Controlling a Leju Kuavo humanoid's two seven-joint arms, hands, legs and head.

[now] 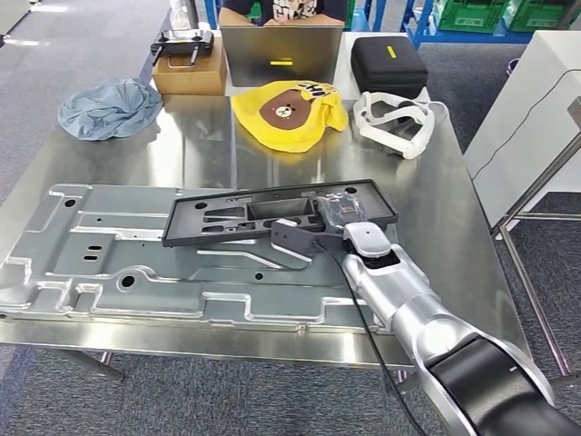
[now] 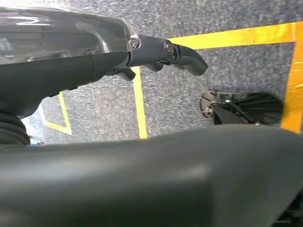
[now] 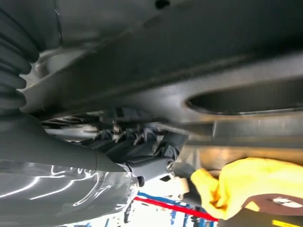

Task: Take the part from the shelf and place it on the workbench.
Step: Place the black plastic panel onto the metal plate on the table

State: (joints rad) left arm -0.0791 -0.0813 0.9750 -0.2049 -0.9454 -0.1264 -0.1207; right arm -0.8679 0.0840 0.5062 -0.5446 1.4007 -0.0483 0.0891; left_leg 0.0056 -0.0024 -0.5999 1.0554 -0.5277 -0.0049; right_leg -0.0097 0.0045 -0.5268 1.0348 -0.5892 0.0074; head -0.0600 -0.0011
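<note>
A long dark grey plastic part (image 1: 226, 218) with several recesses lies across the steel workbench (image 1: 445, 209), above a large stamped metal panel (image 1: 103, 254). My right hand (image 1: 336, 216) grips the part's right end, its fingers wrapped over the edge. In the right wrist view the part (image 3: 200, 42) sits close against the dark fingers (image 3: 143, 144). Whether the part rests on the panel or hangs just over it, I cannot tell. My left hand (image 2: 157, 54) hangs at my side over grey floor with yellow lines and holds nothing.
At the workbench's far side lie a blue cloth (image 1: 110, 107), a yellow bear bag (image 1: 288, 113) and a white headset (image 1: 394, 123). Behind them stand a cardboard box (image 1: 191, 68), a laptop (image 1: 280, 53) and a black case (image 1: 388, 64). A person (image 1: 284, 9) is beyond the table.
</note>
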